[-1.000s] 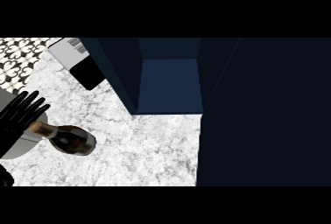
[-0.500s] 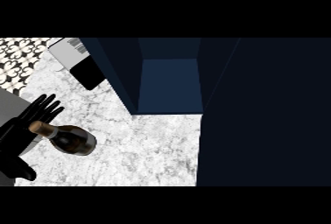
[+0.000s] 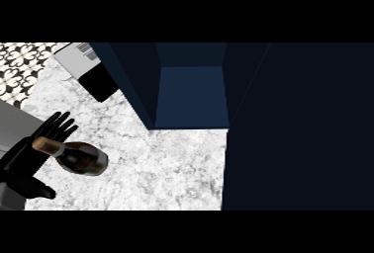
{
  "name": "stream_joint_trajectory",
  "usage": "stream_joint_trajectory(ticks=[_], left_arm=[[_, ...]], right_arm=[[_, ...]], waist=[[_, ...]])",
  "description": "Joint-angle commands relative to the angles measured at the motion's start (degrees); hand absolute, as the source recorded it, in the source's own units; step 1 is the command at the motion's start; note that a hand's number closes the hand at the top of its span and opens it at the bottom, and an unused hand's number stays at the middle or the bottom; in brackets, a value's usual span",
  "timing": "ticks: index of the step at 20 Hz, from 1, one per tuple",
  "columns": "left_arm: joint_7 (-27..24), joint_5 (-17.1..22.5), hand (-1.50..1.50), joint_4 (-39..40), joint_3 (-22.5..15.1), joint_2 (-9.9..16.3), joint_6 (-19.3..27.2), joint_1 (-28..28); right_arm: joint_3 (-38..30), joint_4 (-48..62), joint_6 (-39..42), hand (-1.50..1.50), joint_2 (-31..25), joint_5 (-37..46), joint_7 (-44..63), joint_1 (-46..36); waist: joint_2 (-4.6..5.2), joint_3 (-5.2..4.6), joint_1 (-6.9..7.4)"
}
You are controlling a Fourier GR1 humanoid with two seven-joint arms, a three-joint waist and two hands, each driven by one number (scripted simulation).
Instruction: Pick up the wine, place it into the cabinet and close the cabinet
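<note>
Kitchen counter, head view: wine (image 3: pixel 79 157) standing on marble counter (image 3: pixel 168 168) at lower left, cork end up, well apart from cabinet (image 3: pixel 191 94); left hand (image 3: pixel 33 148) just beside bottle on its left, fingers (image 3: pixel 58 126) straight and spread apart, thumb low near frame edge; not curled round glass, contact w/ bottle neck possible but can't be told for sure; no right hand in view. Cabinet open, blue interior showing at top centre; dark door (image 3: pixel 300 128) filling right side of frame; small grey and black appliance (image 3: pixel 87 69) at top left, beside cabinet's left wall; patterned tile (image 3: pixel 18 74) at far left.

Step in hand, by the look of it: reach and grasp, i.e. pick-up not yet done; placing and closing both still ahead. Next move prob. calls for closing fingers and thumb round bottle body, then lift straight up; tall narrow bottle apt to tip if nudged sideways; after that, carry up and right to open compartment, w/ care near cabinet's left wall.
</note>
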Motion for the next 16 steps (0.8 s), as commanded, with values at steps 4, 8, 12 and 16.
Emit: stream_joint_trajectory(ticks=[4,8,12,16], left_arm=[[-11.51,-5.88,-1.5,7.06,-2.29,1.4,-3.68,-1.65],[-15.3,-9.4,-1.5,9.94,-4.72,-0.26,-0.29,-2.8],[-16.52,-8.81,-1.5,12.42,-4.35,2.25,-0.13,-4.05],[-19.05,-10.42,-1.5,14.49,-6.98,0.13,1.28,-3.5]], right_arm=[[-2.8,-6.79,-0.19,-1.5,-1.02,-5.93,3.51,-0.43],[1.81,-7.26,-2.96,-1.5,0.78,-0.58,5.97,-2.22],[-2.14,-9.33,-1.61,-1.5,-0.82,-4.66,6.15,-0.79],[0.67,-9.48,-0.95,-1.5,0.51,-3.21,4.69,1.64]], waist=[[0.1,-0.03,-0.09],[0.14,-0.11,-0.33],[0.09,-0.07,-0.54],[0.08,-0.09,-0.8]])
